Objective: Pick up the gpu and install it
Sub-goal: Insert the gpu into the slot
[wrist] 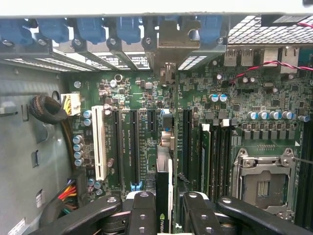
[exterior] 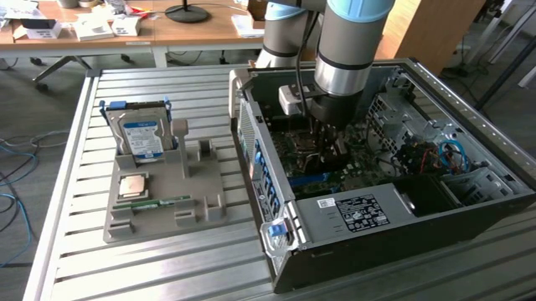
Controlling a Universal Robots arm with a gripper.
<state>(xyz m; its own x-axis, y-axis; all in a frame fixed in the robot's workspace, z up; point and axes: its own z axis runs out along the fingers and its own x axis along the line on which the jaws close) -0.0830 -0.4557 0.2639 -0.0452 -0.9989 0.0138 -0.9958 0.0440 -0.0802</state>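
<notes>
Black pincer [wrist: 165, 215], jaws partway closed, grips the gpu [wrist: 163, 188] edge-on just above the green motherboard's [wrist: 127, 83] slots, inside the open computer case [exterior: 402, 251] on the tabletop's [exterior: 167, 263] exterior-view right side.

I am seeing the gripper [wrist: 164, 203] fingers [wrist: 142, 215] showing as smooth matt black, and between them the gpu [wrist: 162, 186] edge is looking dark and faintly glossy. Beyond the gripper the motherboard [wrist: 244, 98] is gleaming lacquered green, carrying a white plastic slot [wrist: 100, 142]. Farther on, blue plastic clips [wrist: 90, 27] are shining softly. Beside the gripper the case wall [wrist: 24, 161] is reading as dull grey sheet metal.
</notes>
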